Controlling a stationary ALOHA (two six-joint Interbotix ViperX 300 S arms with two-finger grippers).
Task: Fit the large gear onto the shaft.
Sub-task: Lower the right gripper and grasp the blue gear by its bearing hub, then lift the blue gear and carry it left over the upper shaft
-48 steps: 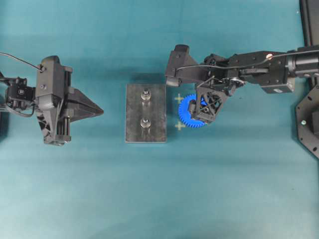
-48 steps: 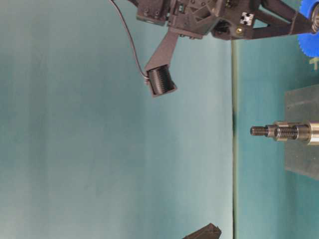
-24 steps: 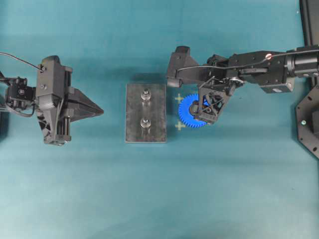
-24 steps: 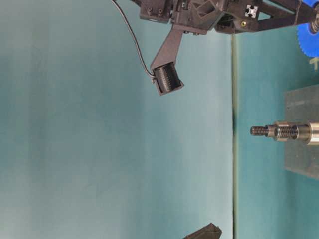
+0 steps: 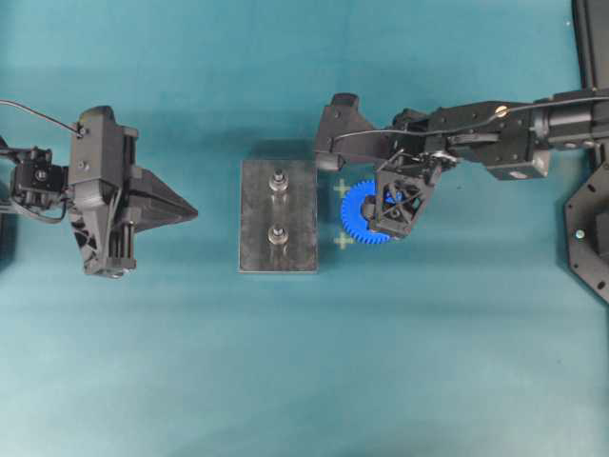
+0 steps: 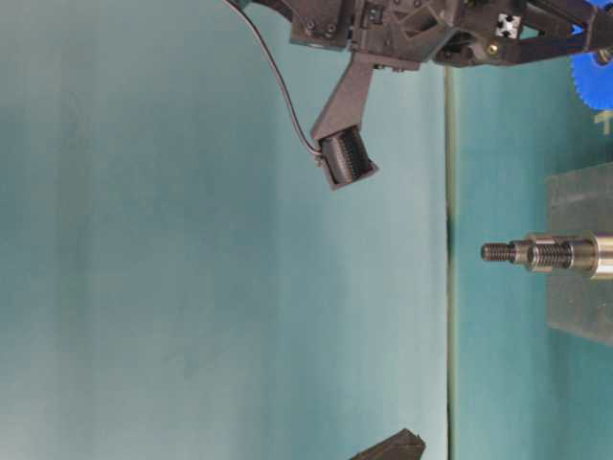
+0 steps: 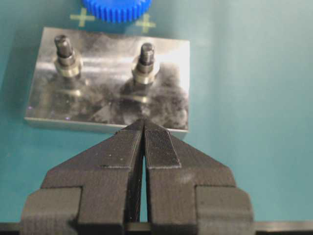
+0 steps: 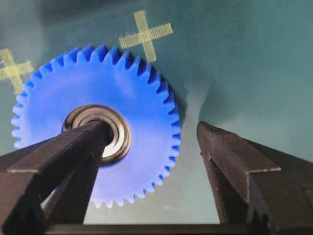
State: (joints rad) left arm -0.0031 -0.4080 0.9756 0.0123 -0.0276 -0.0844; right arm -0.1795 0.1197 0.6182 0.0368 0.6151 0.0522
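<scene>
The large gear [image 8: 142,98], bright blue with a silver-and-black bearing [image 8: 115,142], lies flat on the teal table just right of the dark plate [image 5: 303,215]. My right gripper [image 8: 151,129] hangs open over it. One finger [image 8: 73,152] covers the bearing; the other [image 8: 230,161] stands outside the toothed rim. From overhead the gear [image 5: 354,211] is partly hidden under this gripper [image 5: 395,205]. Two identical shafts [image 5: 278,180] [image 5: 278,235] stand upright on the plate. My left gripper [image 7: 144,123] is shut and empty, pointing at the plate's [image 7: 110,105] near edge.
Two yellow cross marks [image 5: 342,188] [image 5: 343,241] flank the gear on the table. A black fixture [image 5: 590,228] sits at the right edge. In the table-level view one shaft [image 6: 536,254] shows side-on, with the right arm [image 6: 402,24] above.
The right arm has come down toward the gear and shifted slightly left, jaws still wide. The left arm, plate and gear have not moved.
</scene>
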